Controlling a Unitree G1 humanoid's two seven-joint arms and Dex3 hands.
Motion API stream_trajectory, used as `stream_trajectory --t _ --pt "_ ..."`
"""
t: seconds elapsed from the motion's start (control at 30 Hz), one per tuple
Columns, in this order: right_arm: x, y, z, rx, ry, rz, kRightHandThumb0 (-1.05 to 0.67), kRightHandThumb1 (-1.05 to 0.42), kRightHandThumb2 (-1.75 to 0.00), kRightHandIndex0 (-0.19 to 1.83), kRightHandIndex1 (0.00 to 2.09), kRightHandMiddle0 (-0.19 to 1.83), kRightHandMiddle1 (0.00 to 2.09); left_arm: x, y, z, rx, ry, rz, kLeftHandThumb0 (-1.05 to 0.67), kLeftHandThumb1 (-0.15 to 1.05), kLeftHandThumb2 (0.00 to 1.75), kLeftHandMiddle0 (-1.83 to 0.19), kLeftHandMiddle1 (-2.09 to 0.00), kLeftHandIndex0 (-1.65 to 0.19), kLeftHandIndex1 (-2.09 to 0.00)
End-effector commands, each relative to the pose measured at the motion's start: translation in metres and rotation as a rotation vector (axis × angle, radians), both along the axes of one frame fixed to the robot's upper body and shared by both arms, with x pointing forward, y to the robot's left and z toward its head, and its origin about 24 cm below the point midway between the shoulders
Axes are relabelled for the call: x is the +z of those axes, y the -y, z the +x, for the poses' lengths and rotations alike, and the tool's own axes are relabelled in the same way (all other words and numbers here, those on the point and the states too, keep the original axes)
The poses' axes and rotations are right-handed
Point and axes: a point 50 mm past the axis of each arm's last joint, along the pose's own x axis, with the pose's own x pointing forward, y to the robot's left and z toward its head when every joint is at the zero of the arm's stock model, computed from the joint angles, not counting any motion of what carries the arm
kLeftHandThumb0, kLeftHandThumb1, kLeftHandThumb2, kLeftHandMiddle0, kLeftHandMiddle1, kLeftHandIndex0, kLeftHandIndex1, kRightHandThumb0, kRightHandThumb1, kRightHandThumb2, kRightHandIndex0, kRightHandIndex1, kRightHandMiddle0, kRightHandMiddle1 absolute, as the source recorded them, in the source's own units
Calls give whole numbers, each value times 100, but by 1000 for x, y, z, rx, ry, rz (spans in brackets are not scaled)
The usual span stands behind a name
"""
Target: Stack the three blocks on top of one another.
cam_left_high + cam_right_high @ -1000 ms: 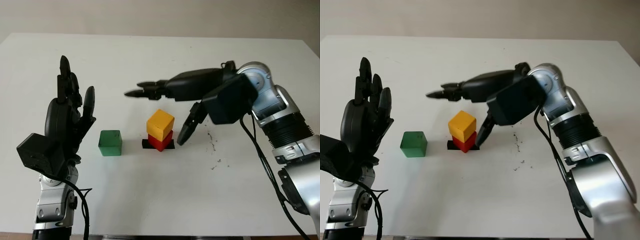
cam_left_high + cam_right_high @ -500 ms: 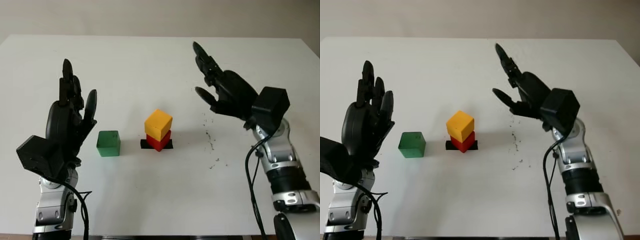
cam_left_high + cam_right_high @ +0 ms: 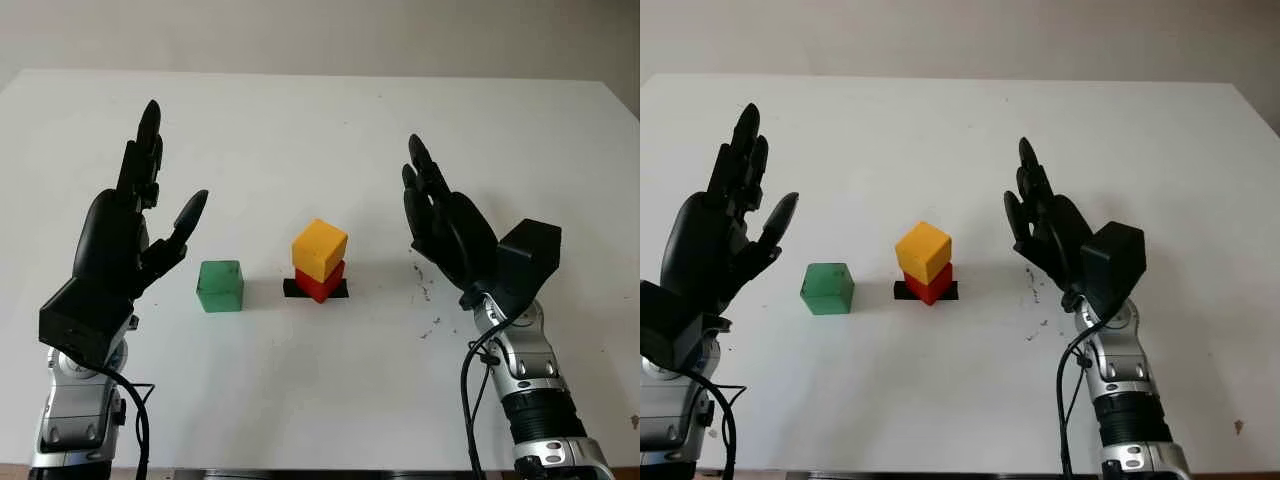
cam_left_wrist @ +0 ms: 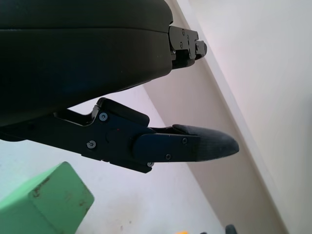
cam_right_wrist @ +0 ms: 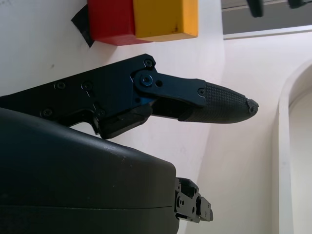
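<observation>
Above table [image 3: 300, 400], both sides of stack: left hand [image 3: 125, 245] & right hand [image 3: 450, 235] raised, open, empty.

One block [image 3: 320, 249] sits on another [image 3: 321, 281]; a third [image 3: 220, 285] stands apart to their left.

A yellow cube block [image 3: 320, 249] is sitting on a red cube block [image 3: 322, 283], which is covering a black tape patch [image 3: 292, 289]; a green cube block [image 3: 220, 285] is showing beside it on the white counter [image 3: 300, 120].
</observation>
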Motion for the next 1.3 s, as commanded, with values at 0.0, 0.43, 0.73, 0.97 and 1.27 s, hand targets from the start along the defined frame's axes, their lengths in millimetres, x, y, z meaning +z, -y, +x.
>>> stream_trajectory --t 0.0,0.43,0.73,0.97,1.27 --pt "3 2 -3 -15 16 27 -78 -105 -65 -19 0 -19 0 7 -5 -5 22 12 87 -63 105 16 -14 -11 -11 -16" --pt "4 10 -3 -66 30 35 -79 -105 -63 -19 0 -19 0 38 -14 -5 36 -240 773 -68 86 4 -17 -5 -40 -15" --pt "6 12 -4 -85 32 49 -80 -105 -60 -19 0 -19 0 17 -8 2 -17 -369 831 -77 84 5 -11 -4 -36 -8" --pt "6 14 -6 -97 34 45 -80 -105 -60 -19 0 -19 0 -4 -6 3 -39 -381 808 -76 84 5 -9 -5 -36 -7" --pt "7 15 -7 -106 36 36 -80 -105 -58 -19 0 -19 0 -18 -1 3 -6 -283 791 -51 85 6 -29 -11 -72 -27"
